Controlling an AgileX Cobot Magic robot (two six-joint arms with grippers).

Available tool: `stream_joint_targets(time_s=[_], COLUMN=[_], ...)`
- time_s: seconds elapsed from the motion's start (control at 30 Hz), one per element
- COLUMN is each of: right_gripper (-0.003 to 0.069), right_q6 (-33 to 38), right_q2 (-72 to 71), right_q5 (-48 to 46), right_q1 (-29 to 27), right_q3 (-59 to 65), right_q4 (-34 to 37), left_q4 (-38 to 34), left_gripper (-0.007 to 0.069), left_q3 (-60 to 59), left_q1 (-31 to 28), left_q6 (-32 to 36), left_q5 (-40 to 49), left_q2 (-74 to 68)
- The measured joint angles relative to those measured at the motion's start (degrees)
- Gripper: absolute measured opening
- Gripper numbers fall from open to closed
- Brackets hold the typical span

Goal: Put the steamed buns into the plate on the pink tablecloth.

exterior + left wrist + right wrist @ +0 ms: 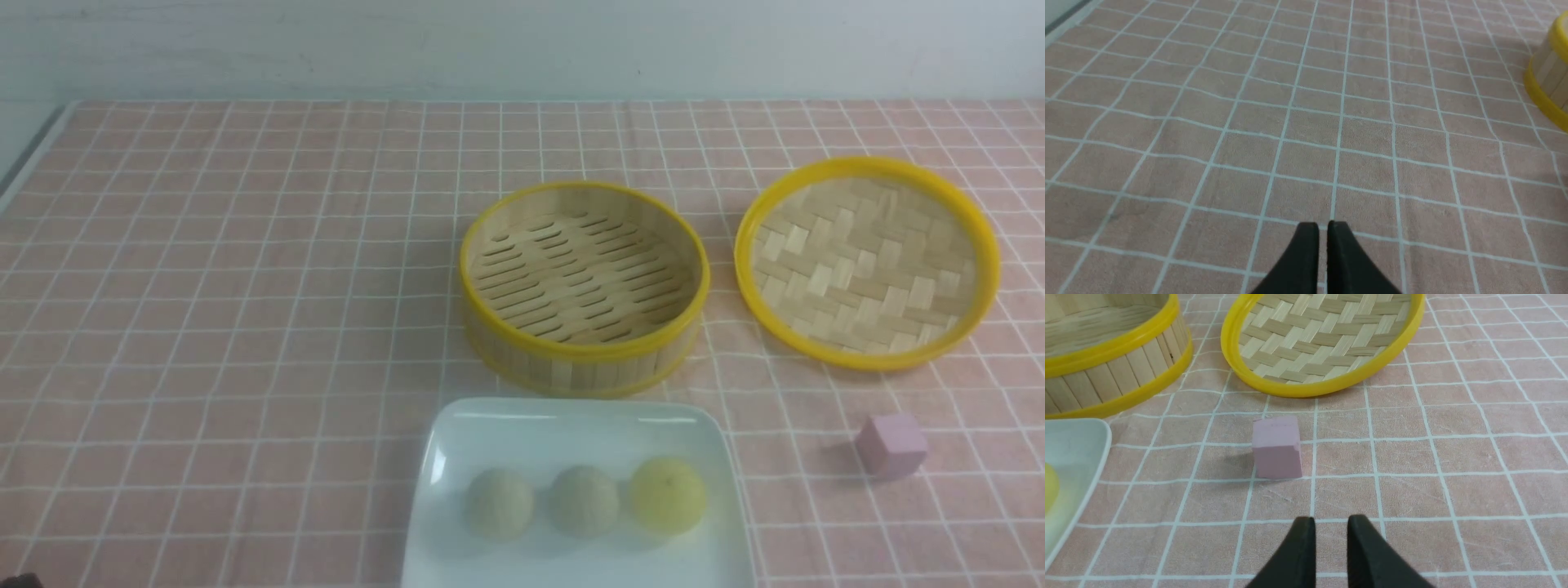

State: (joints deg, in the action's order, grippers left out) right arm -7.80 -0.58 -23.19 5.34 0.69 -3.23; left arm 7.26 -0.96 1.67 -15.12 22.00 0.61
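The three small round steamed buns, two pale beige-grey [500, 504] [584, 501] and one yellow-green [667, 496], are lying in a row inside the glossy white square plate [571, 567]. This plate is on the salmon-pink cloth with white grid [204, 343]. Behind it is the round yellow-rimmed bamboo steamer [584, 371], and the woven bamboo lid with yellow rim [867, 265] is at the steamer's right. The left gripper [1323, 226] is open only narrowly (a thin gap, I would say), and the right gripper [1332, 522] is open more; both hold nothing.
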Motion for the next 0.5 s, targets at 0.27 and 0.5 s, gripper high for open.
stream_joint_targets(time_s=[0.27, 0.5], right_gripper=[0.0113, 0.0125], right_q6=[0.0, 0.0], right_q2=[0.0, 0.0], right_q5=[0.0, 0.0], right_q1=[0.0, 0.0], right_q3=[0.0, 0.0], right_q4=[0.0, 0.0], left_q4=[0.39, 0.45], left_gripper=[0.0062, 0.0069], left_q3=[-0.1, -0.1], left_q1=[0.0, 0.0], left_q6=[0.0, 0.0], left_q5=[-0.42, -0.42], left_q2=[0.0, 0.0])
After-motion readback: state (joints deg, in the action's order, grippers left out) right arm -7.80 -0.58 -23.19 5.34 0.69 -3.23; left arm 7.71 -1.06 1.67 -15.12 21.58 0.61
